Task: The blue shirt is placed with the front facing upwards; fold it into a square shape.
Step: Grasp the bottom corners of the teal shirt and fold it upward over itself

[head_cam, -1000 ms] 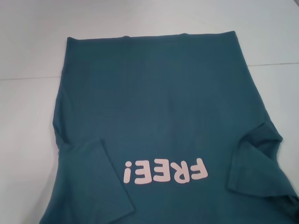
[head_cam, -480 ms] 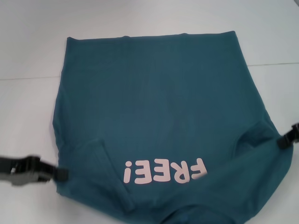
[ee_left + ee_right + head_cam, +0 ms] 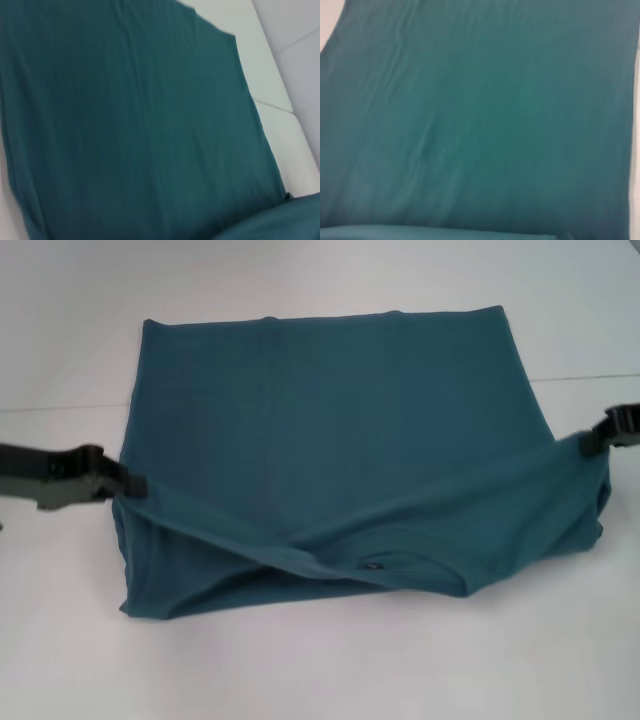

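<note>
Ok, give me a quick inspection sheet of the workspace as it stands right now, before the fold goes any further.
Surface: white table, a thin seam line running across it on both sides of the cloth.
Job's things: blue shirt lying flat at its far part; the near part is lifted and doubled over toward the far edge, collar with its small label showing on the raised fold. Lettering not visible.
Clutter: nothing seen.
Grippers: left gripper shut on the shirt's left edge; right gripper shut on its right edge, both level with the fold.
Cables: nothing seen.
Surroundings: nothing seen beyond the table.
</note>
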### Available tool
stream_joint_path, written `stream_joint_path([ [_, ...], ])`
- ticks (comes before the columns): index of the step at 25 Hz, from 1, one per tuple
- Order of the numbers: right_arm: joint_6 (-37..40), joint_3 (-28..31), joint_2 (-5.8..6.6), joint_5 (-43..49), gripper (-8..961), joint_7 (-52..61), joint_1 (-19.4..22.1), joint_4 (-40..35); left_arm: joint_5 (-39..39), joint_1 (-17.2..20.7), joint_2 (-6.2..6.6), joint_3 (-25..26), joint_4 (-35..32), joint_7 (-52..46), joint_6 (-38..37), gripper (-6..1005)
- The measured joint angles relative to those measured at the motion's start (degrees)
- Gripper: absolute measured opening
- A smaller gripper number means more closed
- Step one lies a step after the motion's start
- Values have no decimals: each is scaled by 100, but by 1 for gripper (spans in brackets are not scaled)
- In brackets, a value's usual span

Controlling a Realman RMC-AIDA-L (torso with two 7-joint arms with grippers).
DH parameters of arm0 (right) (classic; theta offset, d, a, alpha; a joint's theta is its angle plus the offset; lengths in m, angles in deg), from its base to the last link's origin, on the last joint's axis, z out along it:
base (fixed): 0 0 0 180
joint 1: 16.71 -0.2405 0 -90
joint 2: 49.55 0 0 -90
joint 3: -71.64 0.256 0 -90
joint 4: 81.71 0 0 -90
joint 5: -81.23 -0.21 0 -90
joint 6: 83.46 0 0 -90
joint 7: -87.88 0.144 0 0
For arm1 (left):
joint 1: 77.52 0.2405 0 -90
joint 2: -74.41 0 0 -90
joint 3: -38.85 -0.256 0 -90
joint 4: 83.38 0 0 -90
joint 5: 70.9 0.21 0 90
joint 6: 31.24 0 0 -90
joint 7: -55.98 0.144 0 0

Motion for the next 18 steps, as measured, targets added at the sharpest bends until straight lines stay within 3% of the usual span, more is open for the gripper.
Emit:
stream_joint_path([
  [7, -880, -186, -186, 35, 33, 353, -162, 65, 17, -473, 49, -699, 313, -46, 1198, 23],
  [18, -1953, -560, -247, 418, 34, 818, -174, 484, 13, -608, -225, -1735, 405, 114, 2989, 24],
])
